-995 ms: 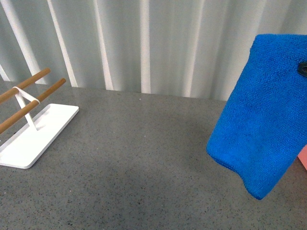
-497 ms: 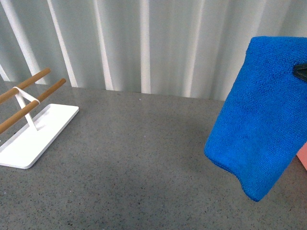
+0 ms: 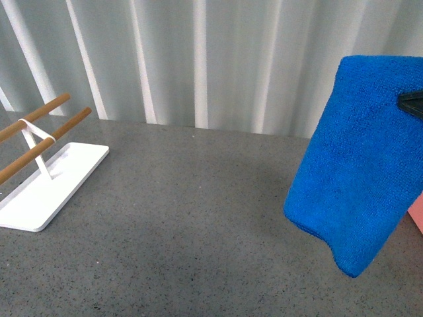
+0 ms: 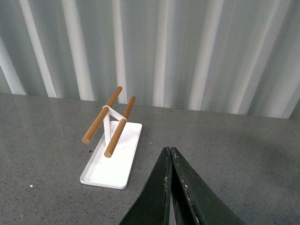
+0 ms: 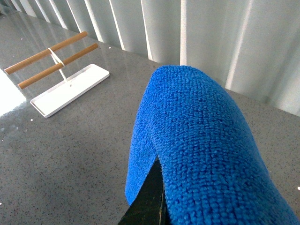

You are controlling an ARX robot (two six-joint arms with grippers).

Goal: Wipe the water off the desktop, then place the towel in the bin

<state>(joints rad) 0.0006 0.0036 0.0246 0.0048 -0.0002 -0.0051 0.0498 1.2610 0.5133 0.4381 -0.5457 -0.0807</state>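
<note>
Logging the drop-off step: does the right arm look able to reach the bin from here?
Probably yes. Only a pink sliver of the bin shows at the front view's right edge, right beside the hanging towel, with nothing seen between them.

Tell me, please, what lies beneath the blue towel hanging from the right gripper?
Beneath the towel is speckled grey desktop. A sliver of the pink bin peeks out by its lower right edge in the front view; the towel and the frame edge hide the rest.
</note>
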